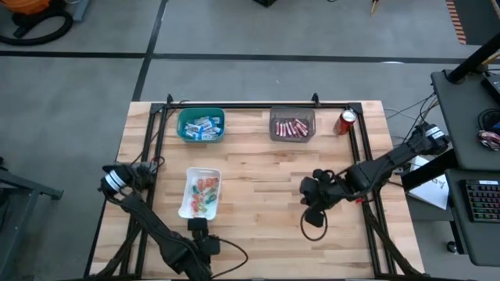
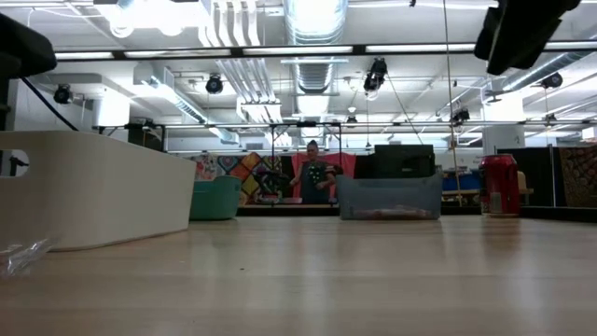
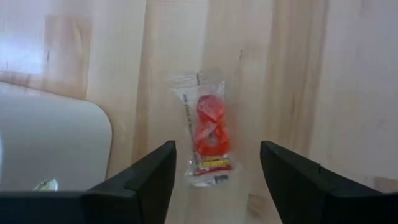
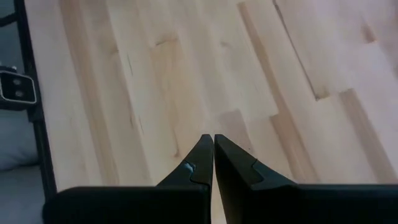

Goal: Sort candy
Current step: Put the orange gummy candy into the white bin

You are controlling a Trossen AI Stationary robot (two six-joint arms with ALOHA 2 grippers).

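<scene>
1. Your left gripper [image 3: 214, 180] hangs at the near edge of the pale wooden table [image 1: 258, 168], just near of the white rectangular tray [image 1: 190, 204], with its two dark fingers spread wide and gripping nothing.
2. Between those fingers, on bare wood beside the tray's rounded corner, lies a clear-wrapped red candy piece [image 3: 208, 130]; it is loose on the table and touching neither finger.
3. Your right gripper [image 4: 213, 158] waits over bare boards right of centre, fingers pressed together and empty.
4. Sorting looks nearly finished: blue-and-white mini bars sit in the teal bin [image 1: 201, 125] at the far left, pink sticks in the grey bin [image 1: 292, 123] beside it, and mixed small sweets in the white tray.
5. Judge this as the pick-up step. Next you would lower, close squarely on the crinkly wrapper, then carry it into the white tray.
</scene>
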